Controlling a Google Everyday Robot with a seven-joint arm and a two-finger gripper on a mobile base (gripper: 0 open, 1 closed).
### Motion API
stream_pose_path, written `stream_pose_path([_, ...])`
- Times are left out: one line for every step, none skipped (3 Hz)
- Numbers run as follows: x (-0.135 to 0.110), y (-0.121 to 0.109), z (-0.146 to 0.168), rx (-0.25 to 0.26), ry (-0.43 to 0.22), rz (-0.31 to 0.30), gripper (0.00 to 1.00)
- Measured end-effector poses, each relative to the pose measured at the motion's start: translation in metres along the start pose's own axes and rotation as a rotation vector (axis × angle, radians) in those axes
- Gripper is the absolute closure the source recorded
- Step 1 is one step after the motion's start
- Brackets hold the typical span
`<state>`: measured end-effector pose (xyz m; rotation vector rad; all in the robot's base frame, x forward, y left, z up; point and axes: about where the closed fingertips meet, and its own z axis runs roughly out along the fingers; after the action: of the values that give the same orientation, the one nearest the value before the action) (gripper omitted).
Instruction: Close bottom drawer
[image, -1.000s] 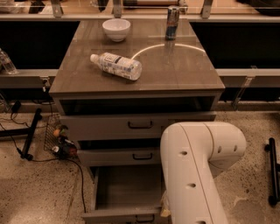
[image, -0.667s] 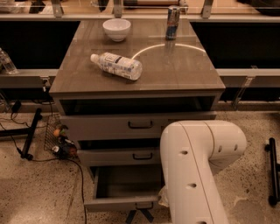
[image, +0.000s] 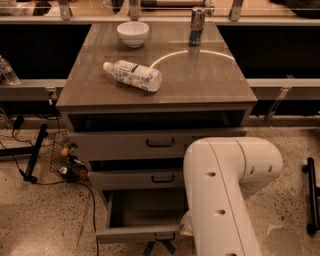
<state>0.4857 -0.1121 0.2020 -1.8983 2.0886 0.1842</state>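
The bottom drawer (image: 132, 234) is the lowest of three grey wood-grain drawers. It stands pulled out toward me, with its long grey tray (image: 145, 210) exposed and apparently empty. Its small black bar handle (image: 164, 236) sits on the short front panel. My gripper (image: 160, 246) is mostly hidden by my arm; a dark shape shows at the bottom edge, just in front of and below that handle. My white arm (image: 220, 200) covers the drawer's right part.
The middle drawer (image: 135, 179) and the top drawer (image: 120, 145) stick out slightly. On the cabinet top lie a plastic bottle (image: 134, 75), a white bowl (image: 133, 33) and a can (image: 197, 20). Cables and a wire basket (image: 67, 160) are at the left, and a black stand (image: 312, 195) is at the right.
The bottom drawer's front has moved in toward the cabinet. A dark shape has come into view below the handle.
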Motion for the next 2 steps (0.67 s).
stream_pose_path([-0.001, 0.001, -0.004, 0.002, -0.007, 0.001, 0.52])
stream_pose_path([-0.004, 0.004, -0.02, 0.017, -0.03, 0.006, 0.29])
